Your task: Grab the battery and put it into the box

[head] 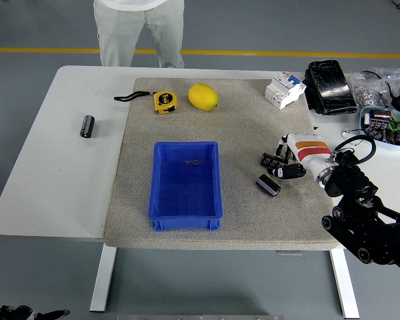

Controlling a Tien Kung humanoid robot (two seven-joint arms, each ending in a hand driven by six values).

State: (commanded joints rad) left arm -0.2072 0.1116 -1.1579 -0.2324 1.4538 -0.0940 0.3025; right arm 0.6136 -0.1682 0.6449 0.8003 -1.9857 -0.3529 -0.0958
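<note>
A black cylindrical battery [268,185] lies on the grey mat, right of the blue box [185,185]. My right hand [280,166] comes in from the lower right and hovers just above and behind this battery. Its dark fingers [269,160] are nearly closed around a second black battery. The box is open-topped and looks empty apart from a faint mark on its floor. A third black battery [87,125] lies on the bare white table far to the left. My left arm is mostly out of sight.
A yellow tape measure [164,101], a lemon [203,97] and a white circuit breaker [284,89] sit along the mat's far edge. A black pouch [329,86] and a tray of parts [385,126] are at the right. A person's legs [139,30] stand at the far side.
</note>
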